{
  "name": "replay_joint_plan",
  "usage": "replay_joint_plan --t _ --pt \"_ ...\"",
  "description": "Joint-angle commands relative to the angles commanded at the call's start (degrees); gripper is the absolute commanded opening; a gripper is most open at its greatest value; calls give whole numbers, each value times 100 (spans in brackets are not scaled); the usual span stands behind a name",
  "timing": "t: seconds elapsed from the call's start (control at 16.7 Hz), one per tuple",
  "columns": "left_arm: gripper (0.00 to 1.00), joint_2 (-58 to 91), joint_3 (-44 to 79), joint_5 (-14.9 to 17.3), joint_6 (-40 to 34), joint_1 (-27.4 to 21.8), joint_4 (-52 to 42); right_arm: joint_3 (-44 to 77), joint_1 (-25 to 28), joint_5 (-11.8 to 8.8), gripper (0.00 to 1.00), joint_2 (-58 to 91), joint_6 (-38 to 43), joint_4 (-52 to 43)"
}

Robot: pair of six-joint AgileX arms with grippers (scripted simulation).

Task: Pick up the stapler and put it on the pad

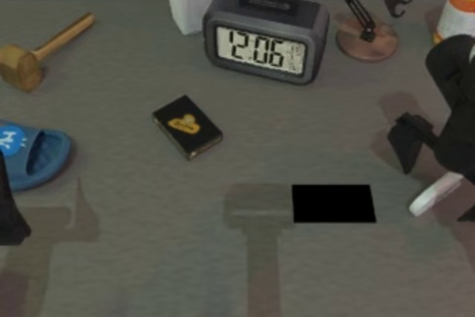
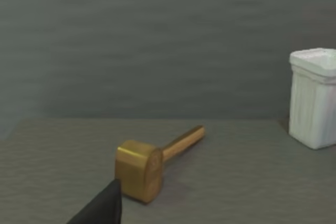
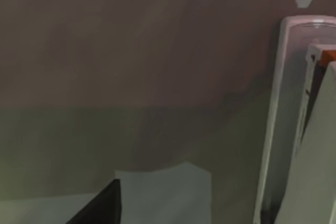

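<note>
Stapler [image 1: 436, 194] beneath right end effector [image 1: 438, 172]

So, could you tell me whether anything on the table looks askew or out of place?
Only the stapler: it sits tilted beneath the right gripper, right of the pad, not on it. The left gripper is parked at the left edge.

top — overhead, down | left wrist — low, shares mallet [image 1: 33, 53]
</note>
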Motion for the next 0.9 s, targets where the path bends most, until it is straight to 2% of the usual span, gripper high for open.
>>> replay_joint_plan --t 0.12,0.9 --pt "100 0 0 0 0 0 0 0 0 0 100 0 0 0" --pt "100 0 0 0 0 0 0 0 0 0 2 0 0 0"
